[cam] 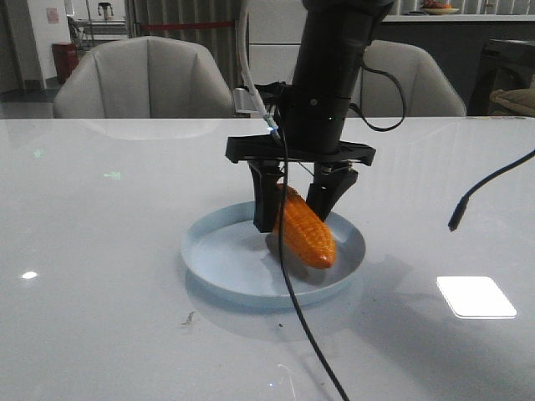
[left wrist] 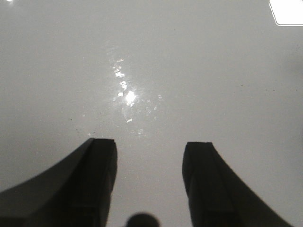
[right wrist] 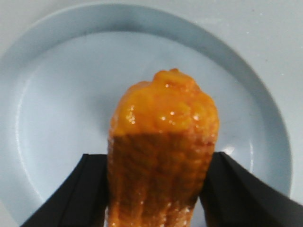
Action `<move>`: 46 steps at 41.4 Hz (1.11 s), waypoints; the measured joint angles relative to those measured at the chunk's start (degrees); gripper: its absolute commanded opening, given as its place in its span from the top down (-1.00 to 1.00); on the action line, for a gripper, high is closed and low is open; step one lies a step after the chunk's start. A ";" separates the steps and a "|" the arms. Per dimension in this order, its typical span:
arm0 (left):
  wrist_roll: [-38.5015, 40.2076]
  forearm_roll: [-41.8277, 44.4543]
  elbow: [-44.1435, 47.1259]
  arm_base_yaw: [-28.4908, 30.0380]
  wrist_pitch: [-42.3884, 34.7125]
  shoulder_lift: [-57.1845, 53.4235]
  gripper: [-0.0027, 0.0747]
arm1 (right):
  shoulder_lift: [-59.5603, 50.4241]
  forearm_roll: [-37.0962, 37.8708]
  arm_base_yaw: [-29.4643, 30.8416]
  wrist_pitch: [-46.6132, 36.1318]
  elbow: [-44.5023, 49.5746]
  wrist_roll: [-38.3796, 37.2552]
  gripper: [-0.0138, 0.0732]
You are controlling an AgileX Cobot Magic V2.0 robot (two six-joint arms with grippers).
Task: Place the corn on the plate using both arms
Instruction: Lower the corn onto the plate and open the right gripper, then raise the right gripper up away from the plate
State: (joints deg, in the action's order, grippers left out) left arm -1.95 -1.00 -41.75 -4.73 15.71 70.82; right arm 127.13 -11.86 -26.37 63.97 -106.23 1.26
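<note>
Corn (cam: 305, 231) lies tilted in the pale blue plate (cam: 219, 259) at the middle of the white bench (cam: 100, 217), its near end resting on the plate floor. Right end effector (cam: 292, 210) reaches down over the plate, its black fingers (right wrist: 80, 189) opening on both sides of the cob. Left end effector (left wrist: 149, 177) stands spread wide over bare bench, gripping nothing.

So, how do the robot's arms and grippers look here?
The right gripper has black, angular, tapered fingers under a flat black crossbar, on a thick black cylindrical arm with a pale cable and thin black cables. The left gripper shows only two dark, curved fingers.
</note>
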 measured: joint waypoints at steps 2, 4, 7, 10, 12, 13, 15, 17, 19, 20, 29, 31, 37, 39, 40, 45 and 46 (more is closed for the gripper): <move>0.00 0.00 0.00 0.00 0.00 0.00 -0.06 | 0.00 0.00 0.00 0.00 0.00 0.10 -0.49; 0.00 0.00 0.00 0.00 0.00 0.00 -0.06 | 0.00 0.00 0.00 0.00 0.00 0.35 -0.49; 0.00 0.00 0.00 0.00 0.00 0.00 -0.06 | 0.00 0.00 0.00 0.00 0.00 0.59 -0.49; 0.00 0.00 0.00 0.00 0.00 0.00 -0.06 | 0.00 0.00 0.00 0.11 0.00 0.58 -0.49; 0.00 0.00 0.00 0.00 0.00 0.00 -0.06 | 0.00 0.00 0.00 0.22 0.00 0.58 -0.49; 0.00 0.00 0.00 0.00 0.00 0.00 -0.06 | 0.00 0.00 0.00 0.22 0.00 0.58 -0.49; 0.00 0.00 0.00 0.00 0.00 0.00 -0.06 | 0.00 0.00 0.00 0.34 -0.16 0.61 -0.49; 0.00 0.00 0.00 0.00 0.00 0.00 -0.06 | 0.00 0.00 0.00 0.82 -0.45 0.61 -0.49; 0.00 0.00 0.00 0.00 0.00 0.00 -0.06 | 0.00 0.00 0.00 1.78 -1.56 0.61 -0.49; 0.00 0.00 0.00 0.00 0.00 0.00 -0.06 | 0.00 0.00 0.00 2.37 -2.22 0.61 -0.49; 0.00 0.00 0.00 0.00 0.00 0.00 -0.06 | 0.00 0.40 0.00 5.89 -12.82 0.70 -0.49; 0.00 0.00 0.00 0.00 0.00 0.00 -0.06 | 0.00 1.00 0.00 6.11 -14.51 0.70 -0.49; 0.00 0.00 0.00 0.00 0.00 0.00 -0.06 | -0.11 2.70 0.00 6.67 -19.02 0.70 -0.49; 0.00 0.00 0.00 0.00 0.00 0.00 -0.06 | -0.57 3.86 0.00 6.79 -20.21 0.70 -0.49; 0.00 0.00 0.00 0.00 0.00 0.00 -0.06 | -1.11 4.54 0.00 6.89 -20.90 0.70 -0.49; 0.00 -0.03 0.00 0.00 0.00 -0.08 -0.06 | -4.23 7.44 0.82 7.36 -23.11 0.70 -0.49; 0.00 -0.13 0.00 0.00 0.00 -0.08 -0.06 | -5.30 7.52 1.13 7.53 -23.42 0.58 -0.49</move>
State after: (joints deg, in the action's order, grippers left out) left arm -1.95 -1.13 -41.75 -4.73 15.71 70.74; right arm 121.84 -4.34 -25.24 71.51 -129.65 1.84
